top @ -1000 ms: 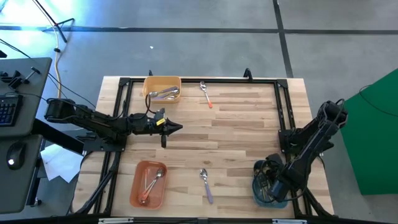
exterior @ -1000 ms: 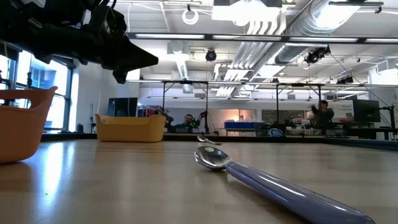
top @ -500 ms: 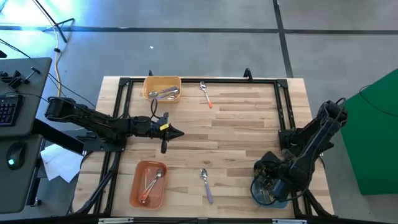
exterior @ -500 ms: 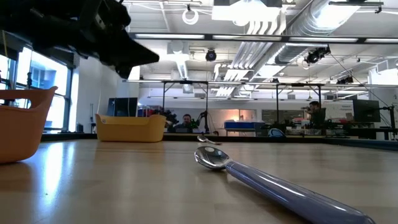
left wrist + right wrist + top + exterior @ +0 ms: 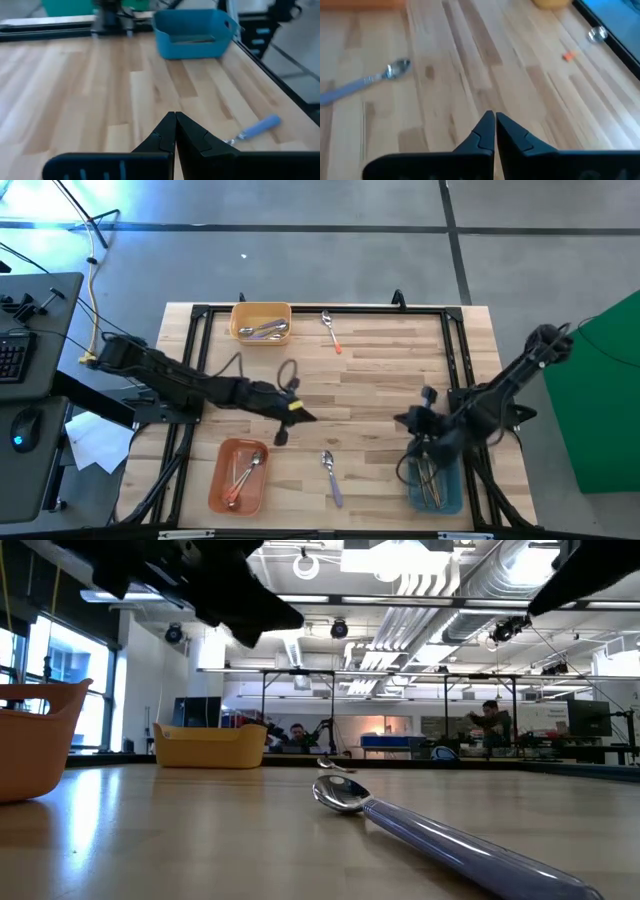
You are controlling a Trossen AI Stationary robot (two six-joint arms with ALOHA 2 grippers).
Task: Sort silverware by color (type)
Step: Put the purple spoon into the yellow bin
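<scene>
A lavender-handled spoon (image 5: 330, 476) lies flat near the table's near edge, close up in the low view (image 5: 430, 835). An orange-handled spoon (image 5: 331, 331) lies at the far edge. My left gripper (image 5: 311, 418) hovers shut over the table's middle, a little to the far-left of the lavender spoon (image 5: 252, 131). My right gripper (image 5: 399, 420) hovers shut to the far side of the blue bin, its wrist view showing the lavender spoon (image 5: 362, 82) ahead. Both grippers hold nothing.
A yellow bin (image 5: 262, 320) with spoons stands at the far left. An orange bin (image 5: 238, 476) with spoons stands at the near left, and a blue bin (image 5: 436, 482) with spoons at the near right. A black frame (image 5: 455, 360) borders the table.
My left gripper has swung toward the table's right and near edges, closer to the lavender spoon. My right gripper has risen out of the blue bin, gone toward the table's middle and rolled about. The spoons on the table have kept still.
</scene>
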